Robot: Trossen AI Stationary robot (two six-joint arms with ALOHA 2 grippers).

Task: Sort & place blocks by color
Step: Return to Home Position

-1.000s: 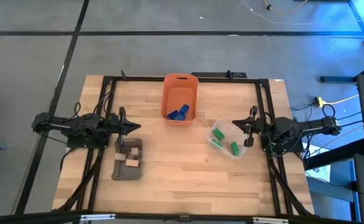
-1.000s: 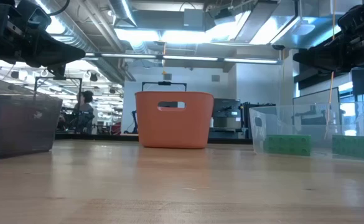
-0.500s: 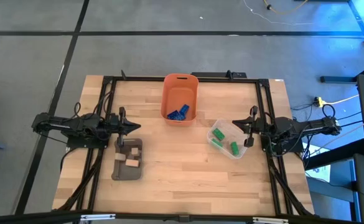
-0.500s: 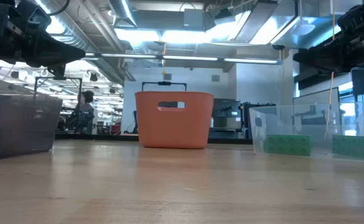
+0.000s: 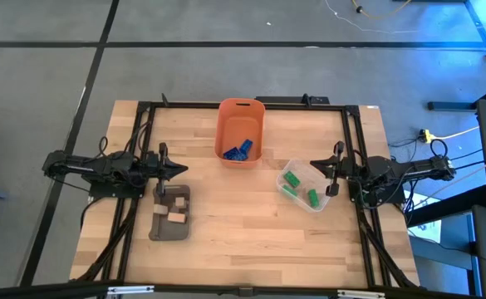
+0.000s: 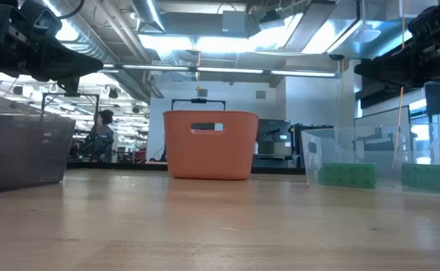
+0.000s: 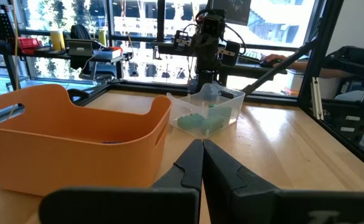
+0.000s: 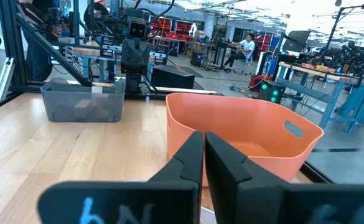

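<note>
On the pale butcher-block table (image 5: 243,249), three containers stand apart. At the far middle, a rounded orange plastic bin (image 5: 241,103) holds a heap of blue blocks (image 5: 238,150), too tangled to count. To the right, a thin-walled clear bin (image 5: 302,164) holds three green blocks (image 5: 292,178). To the left, a rectangular grey tray (image 5: 156,232) holds three tan wooden blocks (image 5: 177,218). The left gripper (image 5: 184,170) hovers just beyond the tray and the right gripper (image 5: 312,165) over the clear bin's edge. Both are empty, fingers pressed together.
</note>
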